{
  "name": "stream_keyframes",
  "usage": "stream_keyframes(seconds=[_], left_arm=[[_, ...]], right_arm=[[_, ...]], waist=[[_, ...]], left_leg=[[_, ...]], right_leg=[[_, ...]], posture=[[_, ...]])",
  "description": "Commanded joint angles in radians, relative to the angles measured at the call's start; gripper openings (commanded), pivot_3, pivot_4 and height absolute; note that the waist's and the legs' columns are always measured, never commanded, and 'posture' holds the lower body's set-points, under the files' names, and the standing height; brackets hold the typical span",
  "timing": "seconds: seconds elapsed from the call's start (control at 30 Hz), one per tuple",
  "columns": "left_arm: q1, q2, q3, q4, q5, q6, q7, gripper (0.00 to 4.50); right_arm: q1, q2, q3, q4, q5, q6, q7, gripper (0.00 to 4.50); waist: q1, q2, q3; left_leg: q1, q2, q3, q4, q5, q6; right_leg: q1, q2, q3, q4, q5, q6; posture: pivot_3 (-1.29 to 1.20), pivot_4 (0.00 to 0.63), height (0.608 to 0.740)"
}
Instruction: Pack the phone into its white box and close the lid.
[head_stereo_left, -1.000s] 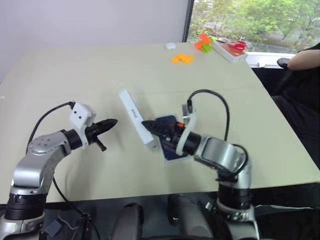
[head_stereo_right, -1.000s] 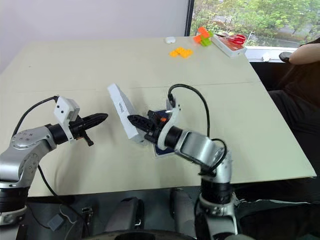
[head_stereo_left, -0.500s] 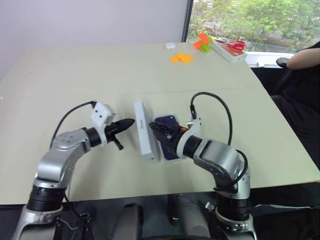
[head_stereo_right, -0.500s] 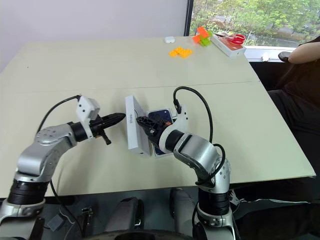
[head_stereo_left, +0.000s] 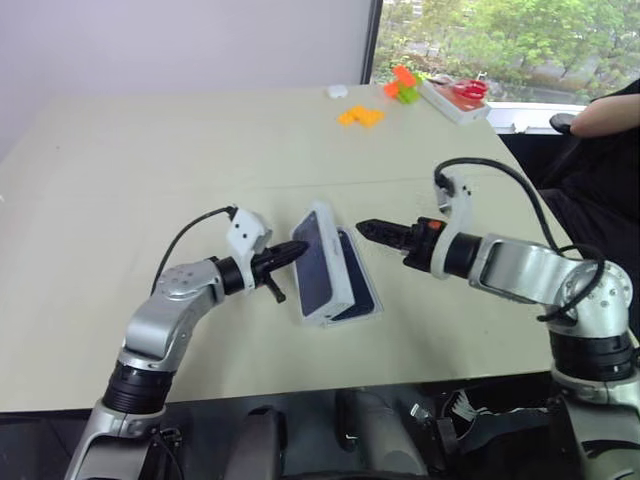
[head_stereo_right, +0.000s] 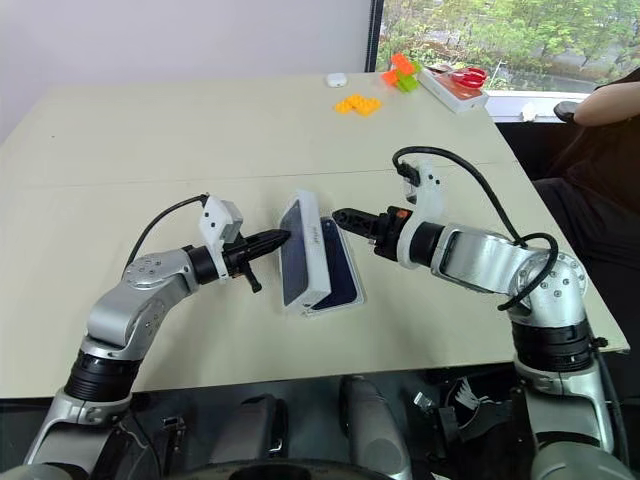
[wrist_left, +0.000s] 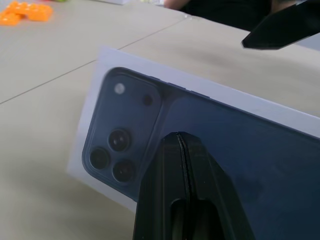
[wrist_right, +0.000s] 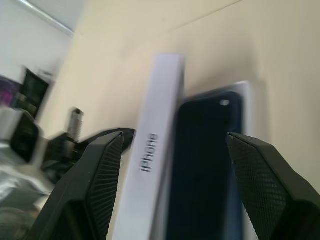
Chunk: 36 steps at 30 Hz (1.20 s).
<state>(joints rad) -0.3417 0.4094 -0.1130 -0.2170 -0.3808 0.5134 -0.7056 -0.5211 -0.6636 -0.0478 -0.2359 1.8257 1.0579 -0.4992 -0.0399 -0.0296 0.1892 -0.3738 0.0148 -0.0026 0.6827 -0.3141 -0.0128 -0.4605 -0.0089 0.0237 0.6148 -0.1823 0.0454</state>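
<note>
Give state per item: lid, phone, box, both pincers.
lid: tilted, not closed, propped over the box with its printed face toward the left pincer
phone: lying in the white box
white box: flat on the table, not yet covered
left pincer: shut, tip at the lid's printed face
right pincer: open, empty, clear of the lid

The lid (head_stereo_left: 318, 262), in the middle of the head views, looks like smooth matt white card, its outer face printed with a dark blue phone picture of faint sheen. The phone (head_stereo_left: 358, 285) beneath it has a glossy dark blue back. The white box (head_stereo_left: 372, 315) shows a thin pale card rim. The table (head_stereo_left: 150, 170) is a matt beige, smooth surface. The right gripper (wrist_right: 170, 190) fingers (wrist_right: 260, 185) are black plastic with a fine knurled texture
</note>
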Motion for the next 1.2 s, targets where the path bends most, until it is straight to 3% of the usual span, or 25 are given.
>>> stream_keyframes(seconds=[0.03, 0.2, 0.3, 0.4, 0.53, 0.63, 0.87, 1.0, 1.2], left_arm=[[-0.021, -0.024, -0.025, -0.049, 0.009, -0.013, 0.016, 0.00], [-0.031, -0.038, 0.090, -0.087, -0.065, 0.049, 0.085, 0.00], [-0.014, 0.021, 0.236, -0.106, -0.127, 0.161, 0.147, 0.00], [0.016, 0.081, 0.301, -0.102, -0.136, 0.251, 0.189, 0.00], [0.079, 0.152, 0.262, -0.130, -0.097, 0.284, 0.173, 0.00], [0.109, 0.184, 0.140, -0.164, -0.040, 0.306, 0.177, 0.00], [0.091, 0.115, -0.012, -0.193, 0.014, 0.323, 0.224, 0.00], [0.076, 0.064, -0.013, -0.195, -0.010, 0.346, 0.232, 0.00], [0.073, 0.067, -0.036, -0.211, -0.023, 0.360, 0.183, 0.00]], right_arm=[[-0.034, -0.036, 0.018, -0.012, -0.124, 0.024, 0.121, 3.41], [-0.055, -0.086, 0.060, -0.051, -0.369, 0.030, 0.298, 3.41], [-0.059, -0.132, 0.098, -0.080, -0.539, 0.003, 0.431, 3.41], [-0.059, -0.150, 0.125, -0.093, -0.667, -0.021, 0.543, 3.41], [-0.067, -0.180, 0.197, -0.133, -0.858, -0.066, 0.685, 1.63], [-0.079, -0.189, 0.291, -0.173, -1.005, -0.097, 0.763, 0.08], [-0.093, -0.087, 0.373, -0.154, -1.186, -0.074, 0.797, 0.03], [-0.085, -0.047, 0.369, -0.156, -1.236, -0.047, 0.819, 0.03], [-0.072, -0.003, 0.354, -0.171, -1.275, -0.018, 0.853, 0.03]], waist=[[0.001, 0.000, 0.000], [0.000, 0.000, 0.000], [-0.003, 0.000, 0.000], [-0.003, 0.000, 0.000], [0.002, 0.000, 0.000], [0.008, 0.000, 0.000], [0.025, 0.000, 0.000], [0.026, 0.000, 0.000], [0.024, 0.000, 0.000]], left_leg=[[0.000, 0.000, 0.000, 0.000, 0.000, 0.000], [0.000, 0.001, 0.000, 0.000, 0.000, 0.000], [0.000, 0.001, 0.000, 0.000, 0.000, 0.000], [0.001, 0.001, 0.000, 0.000, 0.000, 0.000], [0.001, 0.000, -0.001, 0.000, 0.000, 0.000], [0.001, 0.000, 0.000, 0.000, 0.000, 0.000], [0.001, -0.001, 0.000, 0.001, 0.000, 0.000], [0.001, -0.001, 0.000, 0.001, 0.000, 0.000], [0.001, -0.002, -0.001, 0.001, 0.000, 0.000]], right_leg=[[0.000, 0.000, 0.000, 0.000, 0.000, 0.000], [-0.001, -0.001, 0.000, 0.000, 0.000, 0.000], [-0.001, 0.000, 0.000, 0.000, 0.000, 0.001], [-0.002, 0.001, -0.001, 0.000, 0.000, 0.001], [-0.002, 0.000, -0.002, 0.000, 0.000, 0.001], [-0.002, -0.002, -0.002, -0.001, 0.000, 0.000], [-0.002, -0.003, -0.001, -0.001, 0.000, 0.000], [-0.002, -0.002, -0.001, -0.001, 0.002, -0.003], [-0.002, -0.001, -0.002, 0.000, 0.002, -0.003]], posture=[[0.00, 0.150, 0.726], [0.00, 0.150, 0.726], [0.00, 0.150, 0.726], [0.00, 0.150, 0.726], [0.00, 0.150, 0.726], [0.00, 0.150, 0.726], [0.00, 0.150, 0.726], [0.00, 0.150, 0.726], [0.00, 0.150, 0.726]])
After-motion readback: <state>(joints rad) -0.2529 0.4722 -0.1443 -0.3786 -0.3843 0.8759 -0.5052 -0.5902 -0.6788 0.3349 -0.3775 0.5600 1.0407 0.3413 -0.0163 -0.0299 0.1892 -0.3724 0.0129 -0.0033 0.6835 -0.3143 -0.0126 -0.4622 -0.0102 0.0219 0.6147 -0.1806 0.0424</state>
